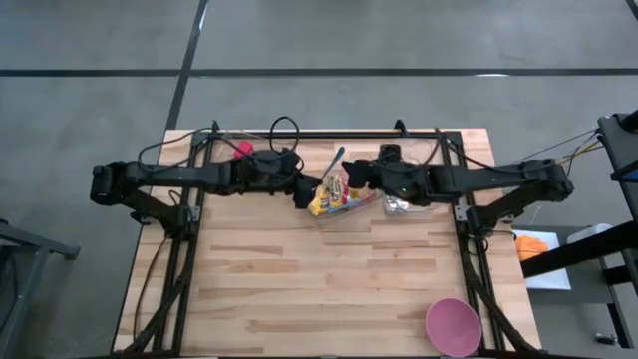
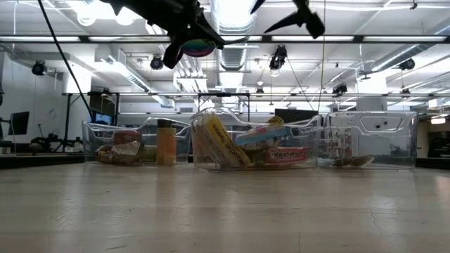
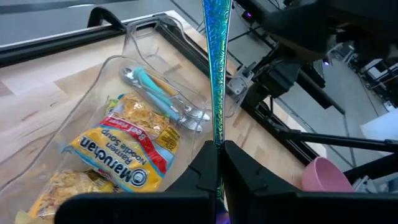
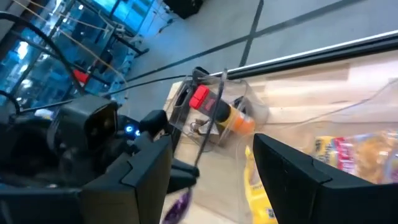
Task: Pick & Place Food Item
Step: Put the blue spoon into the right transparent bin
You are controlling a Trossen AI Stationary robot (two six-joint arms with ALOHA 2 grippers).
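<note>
Now, both arms hang high over the far edge of the tabletop (image 1: 319,279), meeting above the middle clear bin (image 1: 344,211). The left gripper (image 3: 217,163) has its jaws pinched narrow on a thin, shiny blue-green spoon (image 3: 216,68), gripped by one end so its long axis runs straight out from the jaws, edge-on to the wrist camera. Just beyond it, down in the bin, lies a Maruchan ramen soup pack (image 3: 127,155) with a teal-handled spoon (image 3: 163,99) beside it. So the left arm is the one carrying a spoon, and it is lifted clear of the bin's rim, well above the table from the low view.

The right gripper (image 4: 211,171) hovers opposite, jaws spread wide and holding nothing, looking across at the left arm and at the far-left bin with an orange bottle (image 4: 233,118) in it.

The pink bowl (image 1: 454,325) sits well apart, at the near right corner of the tabletop. If that's the drop spot, I'd judge the spoon must travel toward the near side and to the right, and the right arm stands nearer to it than the left.
</note>
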